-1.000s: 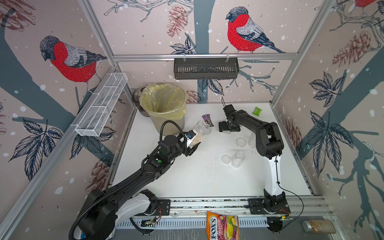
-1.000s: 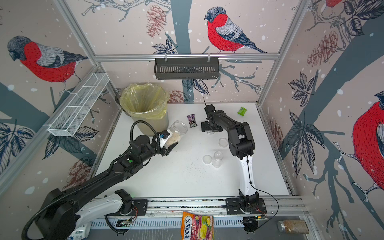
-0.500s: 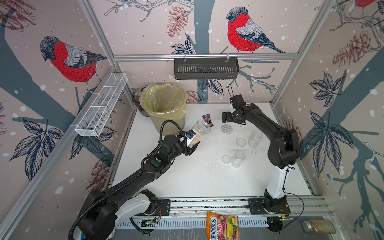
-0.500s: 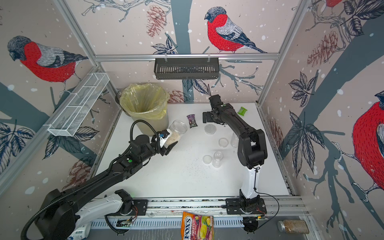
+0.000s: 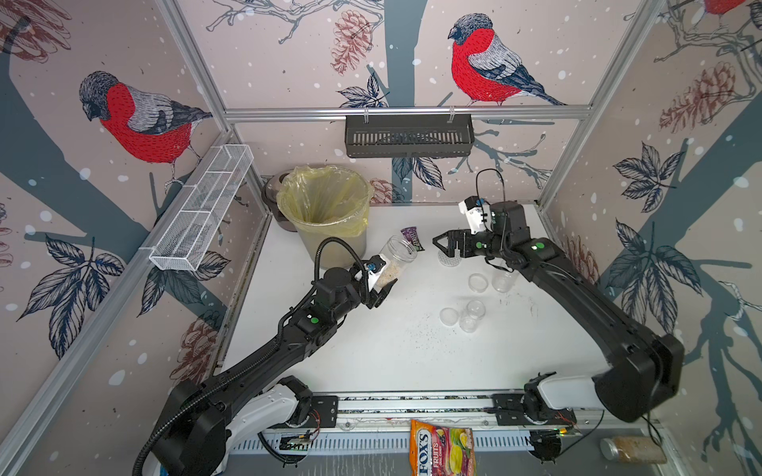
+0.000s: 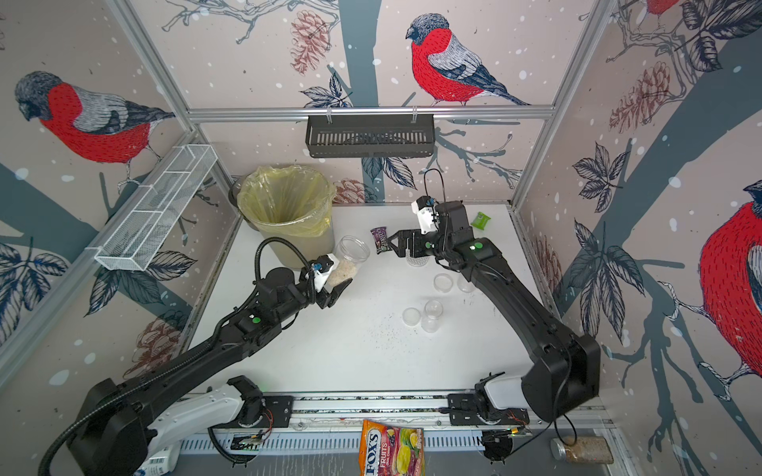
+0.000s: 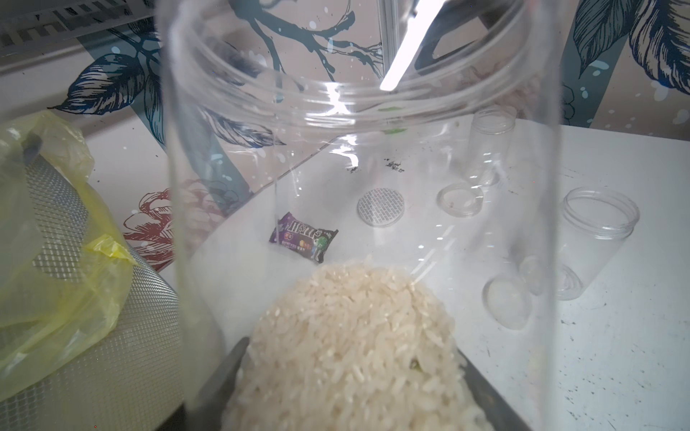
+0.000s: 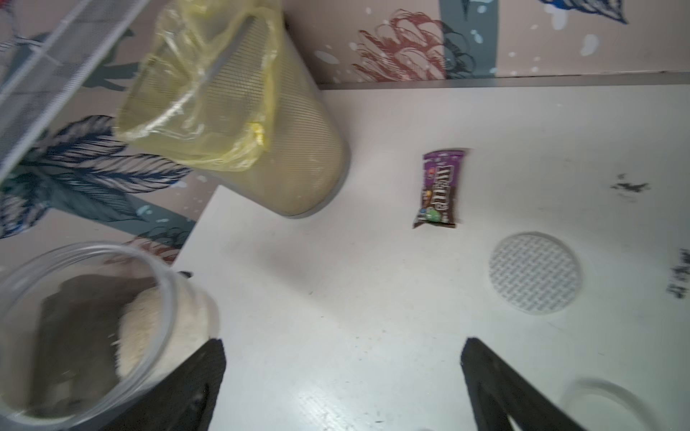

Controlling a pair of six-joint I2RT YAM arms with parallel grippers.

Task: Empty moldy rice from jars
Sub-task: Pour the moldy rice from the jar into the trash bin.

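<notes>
One dotted silver round lid (image 8: 534, 273) now lies beneath our newly raised right gripper (image 8: 342, 345), fingers spread empty; left gripper (image 5: 382, 283) clamps wide clear plastic jar (image 5: 399, 252), pale rice (image 7: 351, 336) ready for pouring.

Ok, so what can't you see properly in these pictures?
1. Bin bottom: both top views, the yellow bag's folds and shade hide it.
2. Left tool: left wrist view, the wide jar and its rice cover nearly all of it.
3. Candy wrapper print: right wrist view, blurred.
4. Specks in the rice: top views, too small.
</notes>
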